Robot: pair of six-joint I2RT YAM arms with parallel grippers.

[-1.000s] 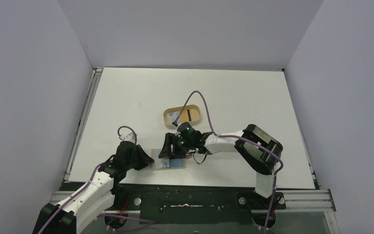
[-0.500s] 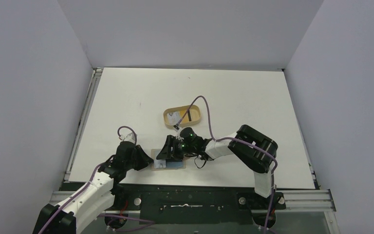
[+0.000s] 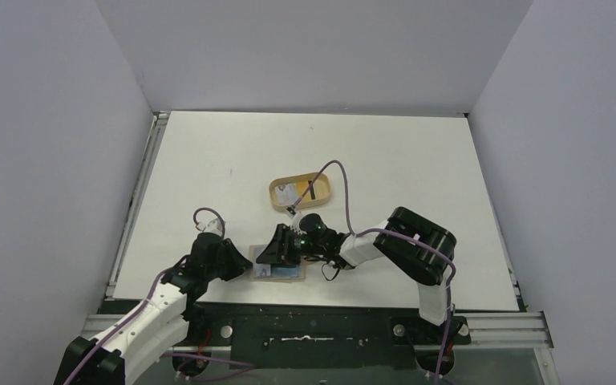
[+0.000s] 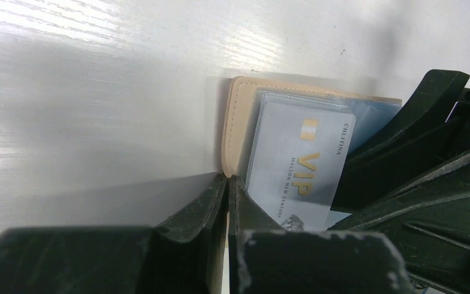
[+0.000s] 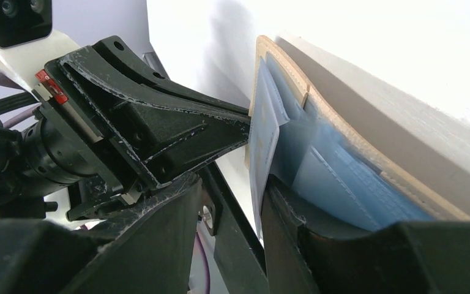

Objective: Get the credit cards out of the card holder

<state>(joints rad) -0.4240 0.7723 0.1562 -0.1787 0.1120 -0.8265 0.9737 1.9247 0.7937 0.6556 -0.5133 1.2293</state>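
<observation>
Pale blue plastic card [image 5: 263, 135] stands edge-on between right gripper's [image 5: 232, 184] parted jaws; clenched left gripper [image 4: 227, 184] meets tan leather card holder's [image 4: 232, 128] edge.

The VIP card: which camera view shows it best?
Left wrist: the VIP card faces the camera inside the card holder, and its print is readable. Right wrist shows it nearly edge-on; the top view shows only a pale patch.

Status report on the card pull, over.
Left pincer shut at edge of flat tan leather wallet. Right pincer open, straddling pale blue plastic card. No obstruction seen.
</observation>
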